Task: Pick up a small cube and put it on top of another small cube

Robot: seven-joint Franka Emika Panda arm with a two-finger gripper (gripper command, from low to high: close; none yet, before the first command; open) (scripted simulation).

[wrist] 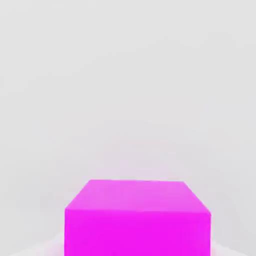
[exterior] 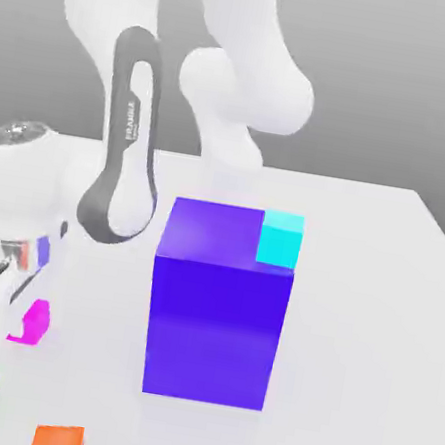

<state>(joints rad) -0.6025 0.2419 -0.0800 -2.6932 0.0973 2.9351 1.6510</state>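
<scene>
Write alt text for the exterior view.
A white robot arm lowers its gripper beside a magenta cube on a white table. A large blue block stands mid-table, a cyan cube on its near right corner.

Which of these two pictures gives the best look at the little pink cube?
The hand view: the pink cube fills the foreground, top and front face plain. The exterior view shows only a small pink cube partly hidden beside the robot's hand.
</scene>
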